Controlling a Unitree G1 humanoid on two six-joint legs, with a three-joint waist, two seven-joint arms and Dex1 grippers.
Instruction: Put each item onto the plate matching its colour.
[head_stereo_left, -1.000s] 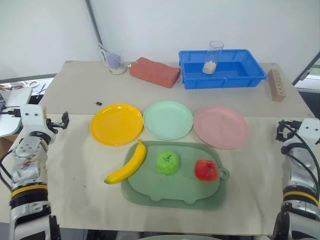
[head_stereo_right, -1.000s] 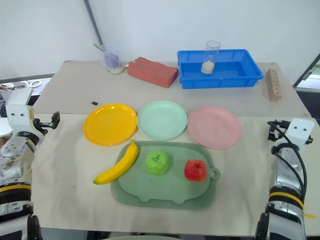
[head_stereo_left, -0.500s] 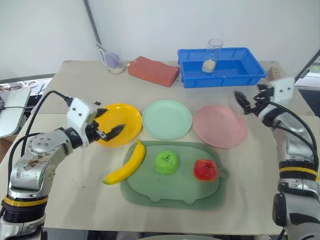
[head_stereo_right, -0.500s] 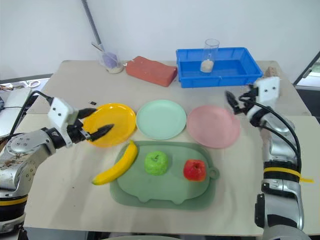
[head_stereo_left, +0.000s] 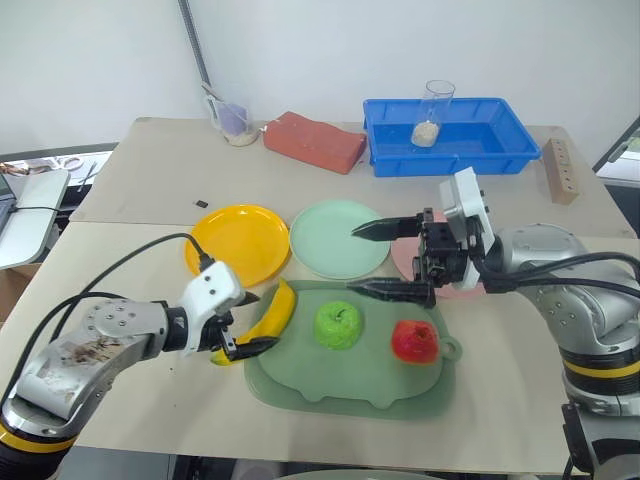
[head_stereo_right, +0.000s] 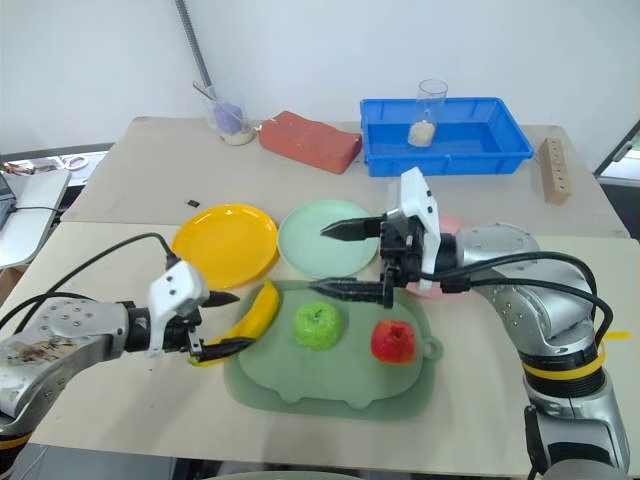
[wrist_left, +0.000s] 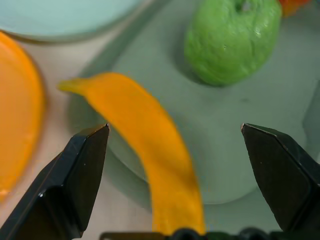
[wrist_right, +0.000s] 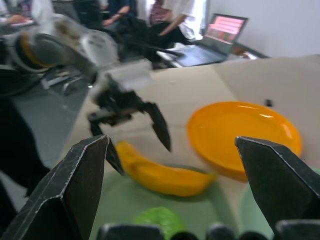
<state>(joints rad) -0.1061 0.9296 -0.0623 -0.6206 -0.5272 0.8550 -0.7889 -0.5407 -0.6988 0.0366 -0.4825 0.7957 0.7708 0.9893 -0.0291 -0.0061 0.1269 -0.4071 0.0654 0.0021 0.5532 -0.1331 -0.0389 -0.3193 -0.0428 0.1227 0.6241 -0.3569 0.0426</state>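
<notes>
The yellow banana (head_stereo_left: 281, 305) lies across the left rim of the dull-green tray (head_stereo_left: 340, 385). My left gripper (head_stereo_left: 262, 320) is open, with one finger on each side of the banana's lower half (wrist_left: 165, 185). The green apple (head_stereo_left: 337, 324) and the red fruit (head_stereo_left: 414, 341) sit on the tray. Behind it stand the yellow plate (head_stereo_left: 236, 243), the mint green plate (head_stereo_left: 338, 237) and the pink plate (head_stereo_left: 402, 258), which my right arm largely covers. My right gripper (head_stereo_left: 352, 259) is open and points left, in the air over the green plate's near edge, with nothing in it.
At the back stand a blue bin (head_stereo_left: 445, 135) holding a clear glass (head_stereo_left: 430, 112), a red-brown brick (head_stereo_left: 312, 141), a small cup (head_stereo_left: 232, 120) and a wooden block (head_stereo_left: 563, 170). A cable (head_stereo_left: 110, 275) loops from my left arm. People sit off the table's left side (wrist_right: 165, 15).
Both arms swung in from the table's sides. The left gripper came down around the banana. The right gripper turned to point left over the plates. The fruits stayed where they were.
</notes>
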